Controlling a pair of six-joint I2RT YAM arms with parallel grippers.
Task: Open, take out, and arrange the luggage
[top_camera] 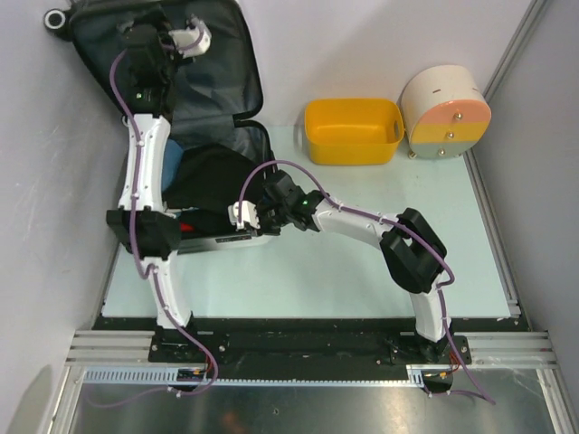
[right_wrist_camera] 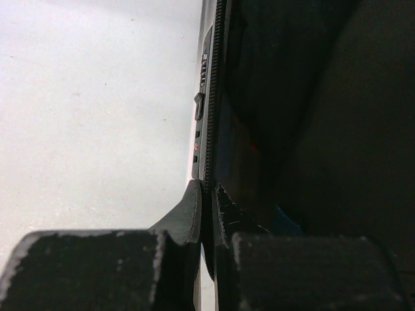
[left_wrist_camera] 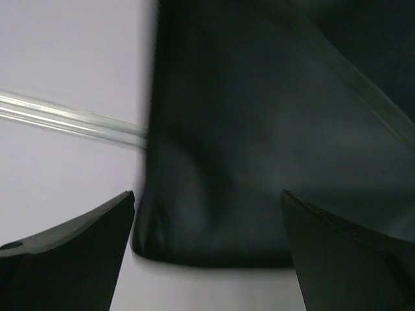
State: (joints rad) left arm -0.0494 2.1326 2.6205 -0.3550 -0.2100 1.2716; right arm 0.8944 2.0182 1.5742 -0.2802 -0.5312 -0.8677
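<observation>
The luggage [top_camera: 231,72] lies open at the table's back left, its dark-lined lid propped up against the wall and a black wheel [top_camera: 56,18] at the top corner. Black cloth [top_camera: 213,172], something blue [top_camera: 172,163] and a bit of red [top_camera: 187,226] fill the lower half. My left gripper [top_camera: 145,36] is up at the lid and open; in its wrist view the fingers [left_wrist_camera: 84,246] stand wide apart before the lid's lining [left_wrist_camera: 259,142], holding nothing. My right gripper [top_camera: 240,221] is shut on the lower shell's zipper rim [right_wrist_camera: 209,97], one fingertip [right_wrist_camera: 193,214] on each side.
A yellow plastic basket [top_camera: 353,129] stands at the back middle, a round cream-and-orange drawer box [top_camera: 445,113] to its right. The pale green table [top_camera: 362,262] is walled on the left, back and right. The right arm's elbow [top_camera: 414,249] rises over the table's right part.
</observation>
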